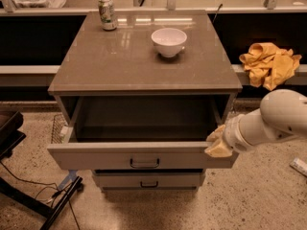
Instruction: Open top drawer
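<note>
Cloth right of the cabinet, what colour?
Cloth is yellow-orange, camera view. Gripper at the right front corner of the top drawer.
</note>
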Tool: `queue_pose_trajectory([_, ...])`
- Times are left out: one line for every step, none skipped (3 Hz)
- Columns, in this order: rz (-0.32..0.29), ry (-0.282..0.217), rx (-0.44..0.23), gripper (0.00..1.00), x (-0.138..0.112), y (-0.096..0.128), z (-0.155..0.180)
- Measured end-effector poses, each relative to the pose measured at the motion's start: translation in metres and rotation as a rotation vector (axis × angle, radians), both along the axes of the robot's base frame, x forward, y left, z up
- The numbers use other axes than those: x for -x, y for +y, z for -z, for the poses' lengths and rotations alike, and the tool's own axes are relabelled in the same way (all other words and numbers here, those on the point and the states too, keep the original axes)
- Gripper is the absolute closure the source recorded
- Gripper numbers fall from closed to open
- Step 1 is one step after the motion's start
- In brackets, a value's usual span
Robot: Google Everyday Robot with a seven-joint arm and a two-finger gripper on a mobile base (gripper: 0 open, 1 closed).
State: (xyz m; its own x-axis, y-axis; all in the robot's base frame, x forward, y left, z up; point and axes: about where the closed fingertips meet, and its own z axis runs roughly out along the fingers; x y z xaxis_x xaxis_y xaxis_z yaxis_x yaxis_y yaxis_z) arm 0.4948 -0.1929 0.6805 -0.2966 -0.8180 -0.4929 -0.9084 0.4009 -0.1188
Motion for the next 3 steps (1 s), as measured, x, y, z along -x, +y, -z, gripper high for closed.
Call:
queue_pose_trajectory([-0.010,0.031,0.000,1.00,0.030,-0.005,-0.006])
queue_pose_trajectory([-0.039,0.074,0.002,1.00,0.069,-0.012,-0.014])
queue_pose_trajectory([-0.039,0.074,0.002,1.00,0.068,-0.012,-0.015])
